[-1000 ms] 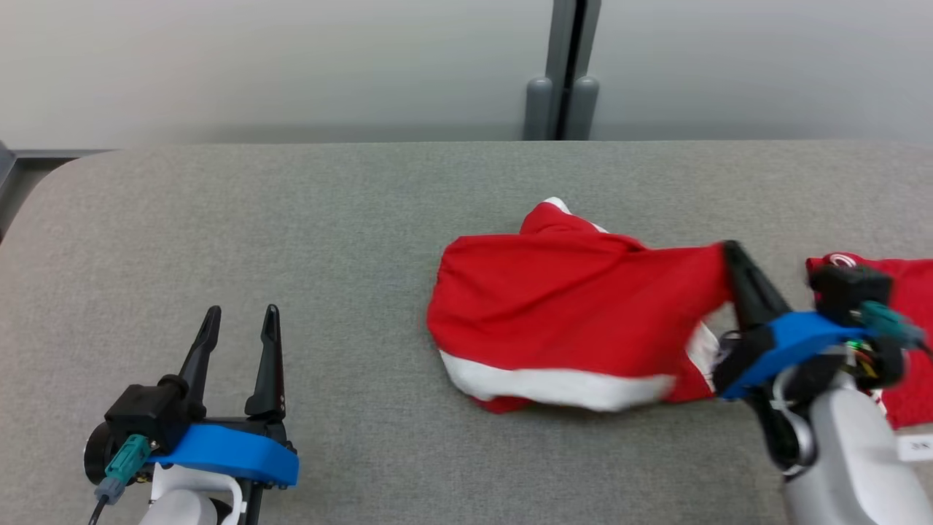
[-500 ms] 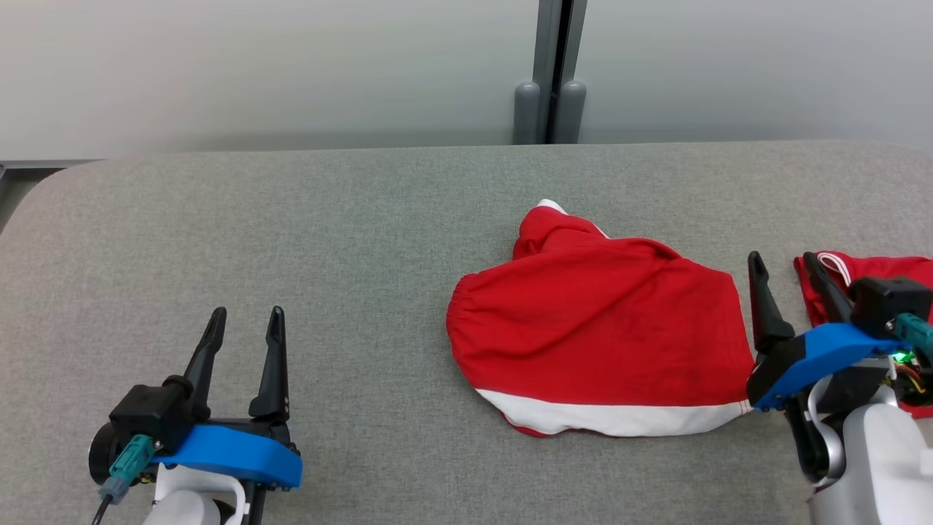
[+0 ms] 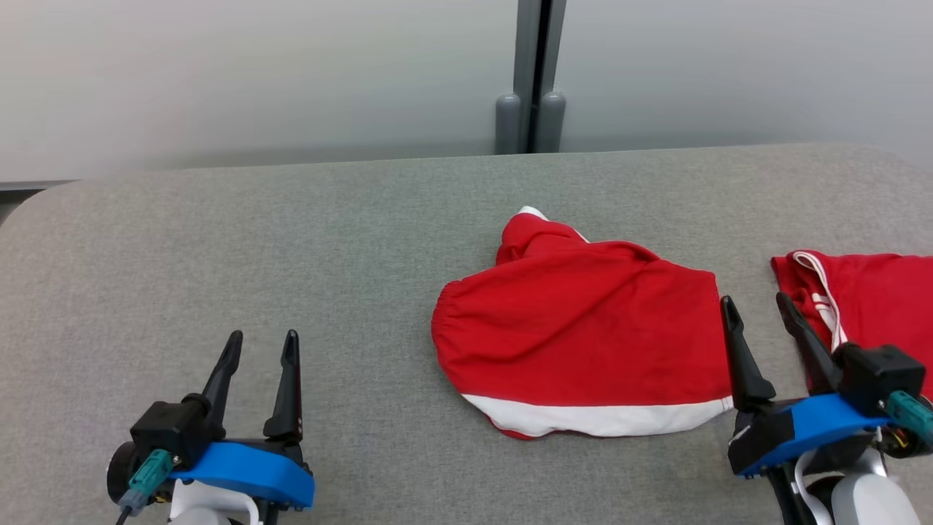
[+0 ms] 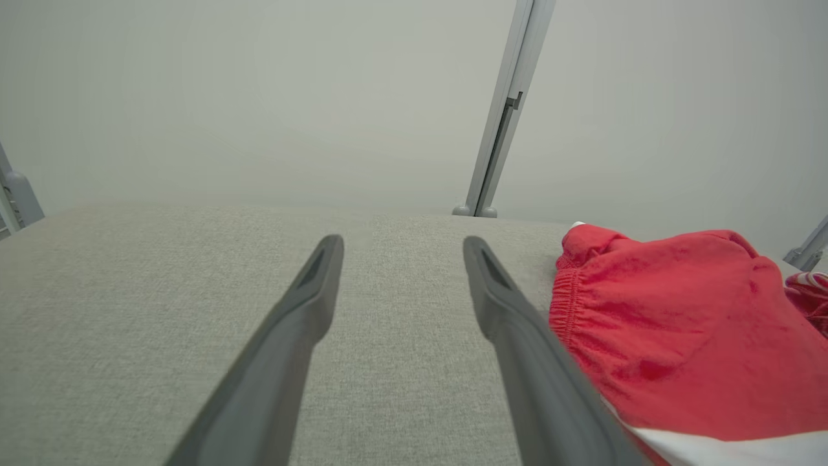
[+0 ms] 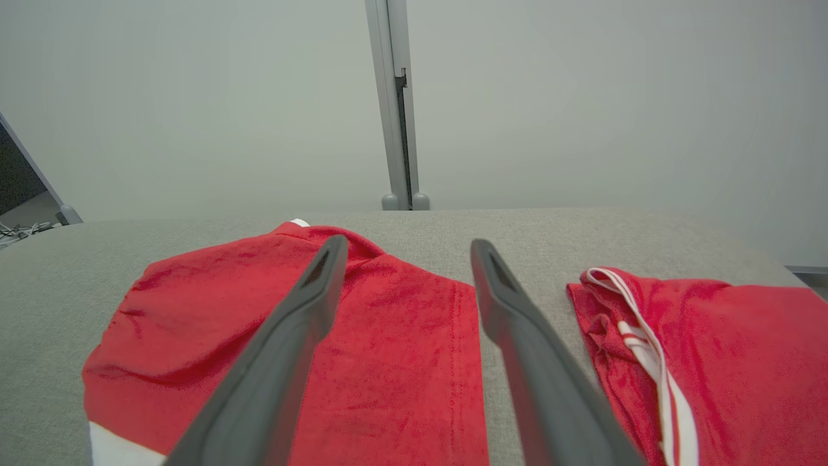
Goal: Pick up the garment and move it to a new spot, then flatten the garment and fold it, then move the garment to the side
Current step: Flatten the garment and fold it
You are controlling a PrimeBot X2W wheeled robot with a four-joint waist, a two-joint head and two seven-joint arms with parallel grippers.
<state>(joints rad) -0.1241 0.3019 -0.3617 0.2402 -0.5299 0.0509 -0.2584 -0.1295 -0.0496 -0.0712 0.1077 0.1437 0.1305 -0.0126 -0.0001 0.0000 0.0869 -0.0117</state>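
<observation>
Garment [image 3: 583, 343] lies rumpled, red with a white near band (gathered waistband left). Left gripper [image 3: 263, 337] and right gripper [image 3: 753, 299] gape, empty.

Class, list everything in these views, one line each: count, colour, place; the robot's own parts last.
table: one, grey, fabric-covered, under everything
garment with white band: one, red, lying right of centre on the table
second garment: one, red with thin white stripes, at the table's right edge, apart from the first
wall: one, pale grey, behind the table
post: one, grey, upright against the wall
left gripper: one, dark fingers, blue mount, open, lower left over bare table
right gripper: one, dark fingers, blue mount, open, lower right, tips by the gap between garments
</observation>
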